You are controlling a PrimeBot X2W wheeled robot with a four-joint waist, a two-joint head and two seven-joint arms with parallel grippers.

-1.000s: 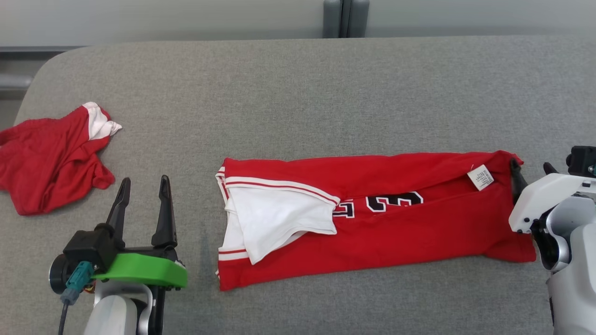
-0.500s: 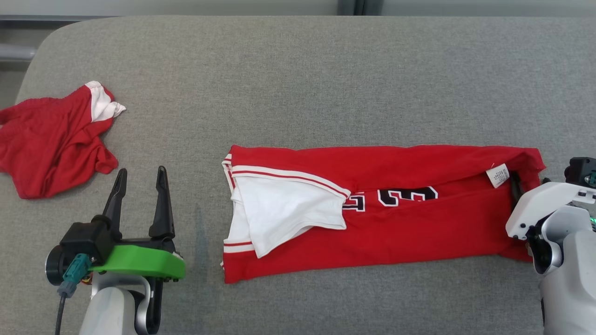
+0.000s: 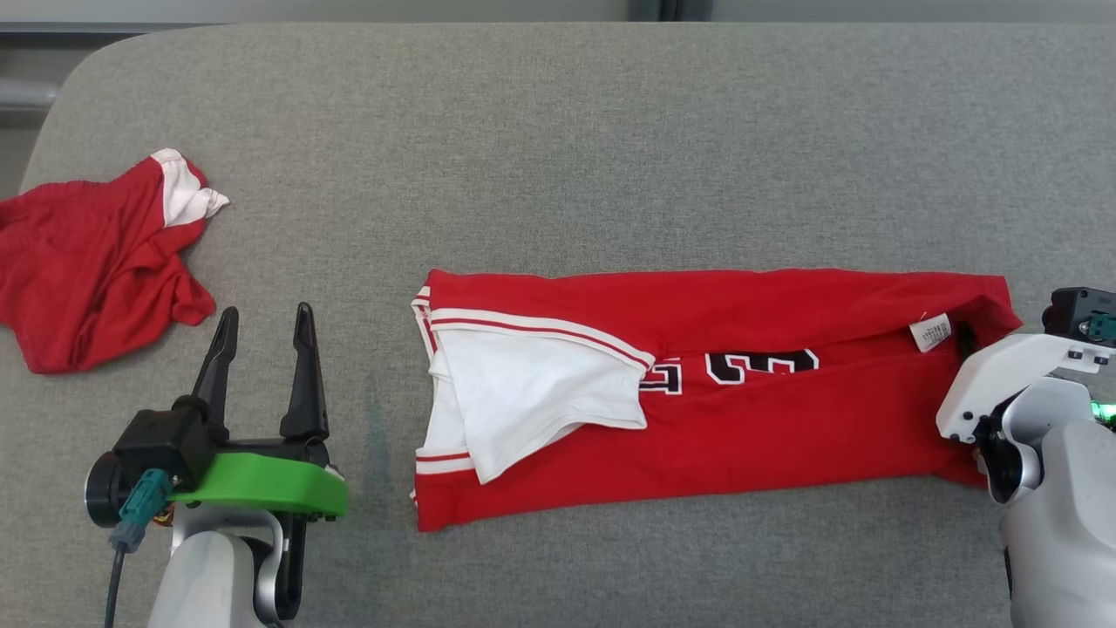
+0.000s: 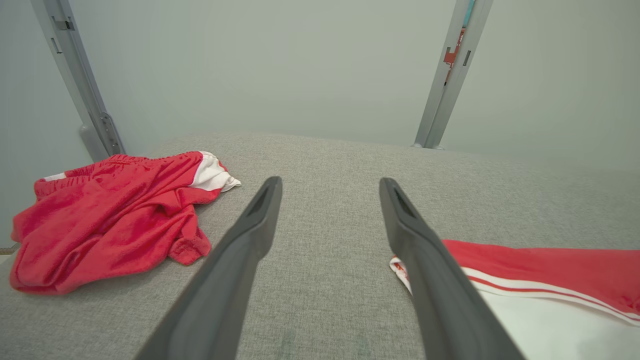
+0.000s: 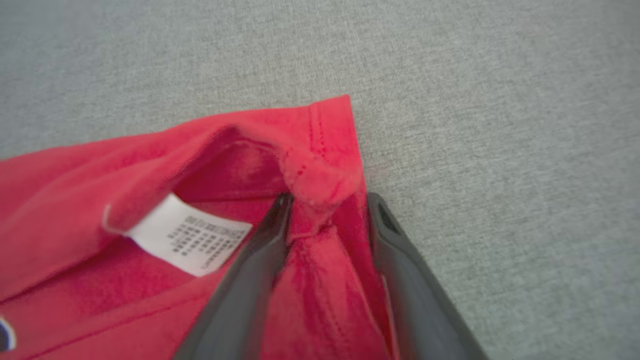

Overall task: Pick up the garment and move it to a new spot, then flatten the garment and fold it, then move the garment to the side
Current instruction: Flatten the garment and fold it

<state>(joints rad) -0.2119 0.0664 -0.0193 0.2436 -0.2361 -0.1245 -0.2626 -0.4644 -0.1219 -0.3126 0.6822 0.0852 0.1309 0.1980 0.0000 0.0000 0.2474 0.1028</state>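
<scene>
The red garment (image 3: 741, 419), a jersey with white trim and black numerals, lies folded into a long strip across the grey surface. Its white-lined left end (image 4: 550, 270) lies beside my left gripper (image 3: 261, 318), which stands open and empty a short way off (image 4: 330, 185). At the strip's right end my right gripper (image 3: 985, 338) is largely hidden by its white wrist. In the right wrist view the right gripper (image 5: 330, 200) is still part open and closing on the bunched red hem (image 5: 320, 175) at the corner, next to the white care label (image 5: 185, 235).
A second crumpled red and white garment (image 3: 87, 270) (image 4: 110, 220) lies at the far left near the rounded edge of the grey surface (image 3: 610, 157), and shows left of my left fingers. Metal posts and a pale wall stand behind.
The camera has shifted, so the whole picture moved. My right gripper has moved in onto the garment's right end and its fingers are drawing together on the hem. The left gripper is unchanged.
</scene>
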